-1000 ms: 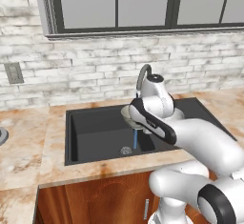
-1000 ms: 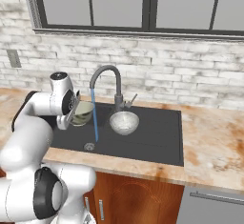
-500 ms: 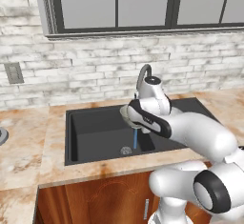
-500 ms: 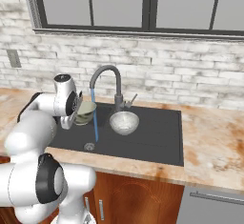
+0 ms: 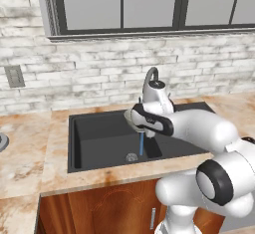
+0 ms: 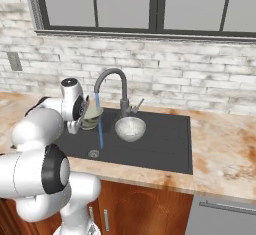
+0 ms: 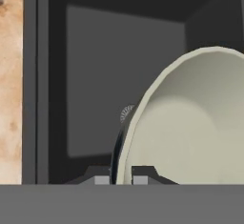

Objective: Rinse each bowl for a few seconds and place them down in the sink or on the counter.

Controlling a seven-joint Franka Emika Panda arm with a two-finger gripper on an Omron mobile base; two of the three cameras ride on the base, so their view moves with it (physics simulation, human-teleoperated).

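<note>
While the tap [image 6: 111, 81] ran a thin blue stream into the deep basin of the sink [image 6: 165, 144], the gripper [image 7: 120, 176] held one pale bowl [image 7: 190, 123] by its rim, jaws closed on the rim with one finger either side. The bowl sat tilted on edge just beside the stream, over the basin's middle near the drain [image 5: 131, 157]. This looked like the rinsing step for the first bowl. Next it would need bringing fully under the water, then setting down. The second bowl [image 6: 130, 128], speckled inside, rested upright on the sink's shallow section by the tap's base. The arm reached forward, elbow bent, wrist turned sideways.
</note>
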